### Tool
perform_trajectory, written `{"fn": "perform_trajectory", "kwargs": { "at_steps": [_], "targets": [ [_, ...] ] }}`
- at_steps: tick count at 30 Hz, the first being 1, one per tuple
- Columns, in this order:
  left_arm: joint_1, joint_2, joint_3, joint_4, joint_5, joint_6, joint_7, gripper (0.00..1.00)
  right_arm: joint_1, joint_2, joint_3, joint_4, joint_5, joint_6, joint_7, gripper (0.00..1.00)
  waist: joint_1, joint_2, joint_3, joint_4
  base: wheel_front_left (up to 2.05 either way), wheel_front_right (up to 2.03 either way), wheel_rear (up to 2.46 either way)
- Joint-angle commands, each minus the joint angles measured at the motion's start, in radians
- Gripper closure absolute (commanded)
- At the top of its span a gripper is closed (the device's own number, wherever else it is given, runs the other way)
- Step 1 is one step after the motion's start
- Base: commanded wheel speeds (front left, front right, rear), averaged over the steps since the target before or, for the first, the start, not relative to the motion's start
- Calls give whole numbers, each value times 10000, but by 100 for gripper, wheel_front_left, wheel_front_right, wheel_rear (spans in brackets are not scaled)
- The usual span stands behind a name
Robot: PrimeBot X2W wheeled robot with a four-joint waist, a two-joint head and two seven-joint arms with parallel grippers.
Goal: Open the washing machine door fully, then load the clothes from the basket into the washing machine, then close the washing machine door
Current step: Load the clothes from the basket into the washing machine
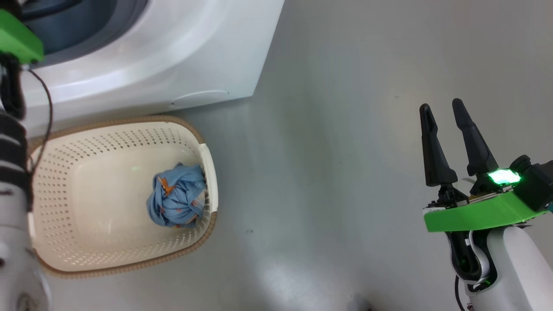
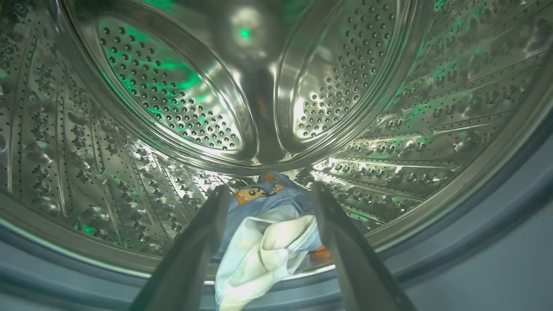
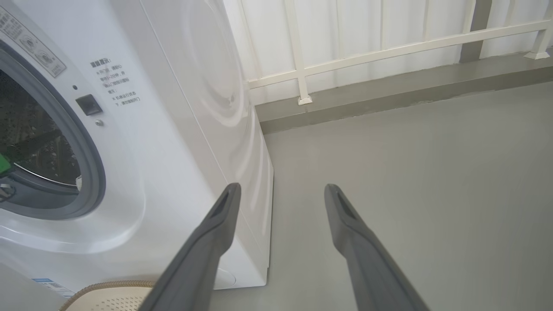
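Pointing into the washing machine (image 3: 173,151), the left gripper (image 2: 270,189) sits inside the perforated steel drum (image 2: 173,99) with its two dark fingers (image 2: 190,259) spread wide. A light blue bundle (image 2: 268,233) printed with orange-brown cartoon figures lies between those fingers, low in the drum at its front lip, with a paler fold nearest the camera. The jaws are open and do not pinch it, though whether a finger brushes the cloth cannot be told. The grey rubber gasket (image 2: 475,246) curves below and to the right of the bundle in the left wrist view. In the head view the left arm's green collar (image 1: 17,41) shows at the mouth of the machine, at the upper left. The basket (image 1: 112,138) stands on the grey floor (image 1: 345,172) just in front of the machine's lower front, and the second bundle (image 1: 176,202) rests inside it, pressed against the wall on the robot's right side. The right gripper (image 1: 441,106) hangs over the floor well to the right of the basket and the machine, its jaws wide open. In the right wrist view its fingers (image 3: 207,246) point past the machine's front right corner. The round opening at that view's left shows the drum, and a white railing (image 3: 389,47) lines the far wall.
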Motion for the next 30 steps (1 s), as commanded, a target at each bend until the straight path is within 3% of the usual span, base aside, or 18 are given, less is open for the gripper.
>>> {"fn": "perform_trajectory", "kwargs": {
  "at_steps": [1,19,30],
  "targets": [
    [474,321,81,-455,-53,-46,-59,0,218,-176,145,-177,6,54,-78,0,0,0,-205,91,0,0,0],
    [5235,-988,765,-4210,-104,-235,-62,0,887,-824,-12,112,-152,54,-78,0,0,0,-2081,920,0,0,0],
    [7584,-1427,898,-5888,285,-303,-62,0,1404,-1128,-197,265,-188,54,-78,0,0,0,-2961,1319,0,0,0]
  ]
}}
